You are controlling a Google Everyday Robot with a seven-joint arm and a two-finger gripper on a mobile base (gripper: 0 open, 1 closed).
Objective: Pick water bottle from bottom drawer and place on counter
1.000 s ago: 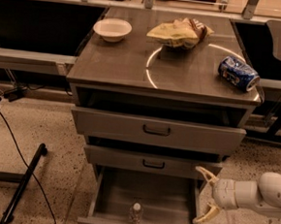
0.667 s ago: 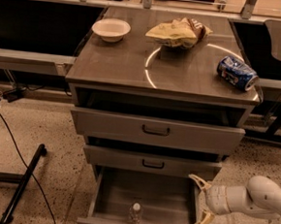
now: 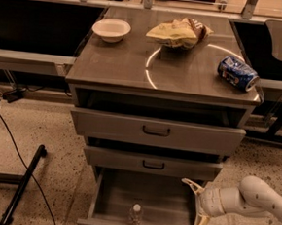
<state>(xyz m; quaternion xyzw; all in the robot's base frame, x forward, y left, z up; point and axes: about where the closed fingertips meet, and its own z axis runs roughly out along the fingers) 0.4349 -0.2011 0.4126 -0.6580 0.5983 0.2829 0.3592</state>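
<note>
Nearest you, the gripper (image 3: 195,206) hangs at the right side of the bottom drawer (image 3: 159,196). Its two pale fingers are spread wide and hold nothing. The water bottle (image 3: 134,214) stands on the drawer floor close to the near front wall, a little left of centre and well left of the gripper. It looks upright, with its long axis vertical and its white cap on top, so you see it foreshortened from above.

To reach it well, carry the gripper left over the open drawer, staying clear of the right wall and the front lip. Line the fingers up on either side of the ribbed body, below the cap, before you lower. The bottle is probably light and thin-walled, so a nudge could tip it. Centre it between the fingers first, then close gently.

Just beyond, the middle drawer (image 3: 152,163) and the top drawer (image 3: 156,131) jut out above the back of the bottom one. Lift towards yourself to avoid them.

Farther off, the desk (image 3: 120,66) carries a white bowl (image 3: 111,30) at far left, a chip bag (image 3: 179,32) at far centre and a blue can (image 3: 238,73) on its side at right. The near-left part looks the freest spot to set the bottle down.
</note>
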